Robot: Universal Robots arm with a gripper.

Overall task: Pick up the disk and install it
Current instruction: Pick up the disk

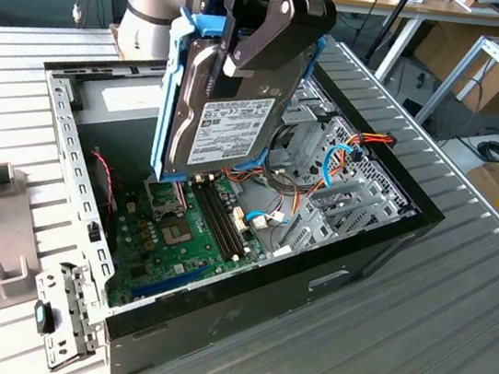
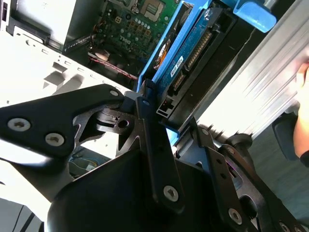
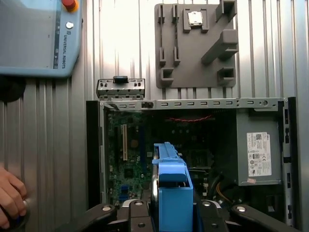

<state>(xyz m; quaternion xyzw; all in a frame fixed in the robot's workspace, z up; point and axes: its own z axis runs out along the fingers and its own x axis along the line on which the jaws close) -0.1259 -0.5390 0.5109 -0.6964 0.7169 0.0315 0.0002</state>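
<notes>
The hand [image 1: 235,47] grips the disk [image 1: 229,121] upright above the open computer case [image 1: 330,277]

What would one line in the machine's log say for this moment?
gripper: shut on disk | disk: held upright above the motherboard | computer case: open | install: not yet done

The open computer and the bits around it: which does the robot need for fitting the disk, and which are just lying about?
For the job:
disk, clamped on edge in the gripper
open computer case beneath it

Lying about:
grey fixture plate
metal bracket beside the case
control tablet
a person's hand
</notes>
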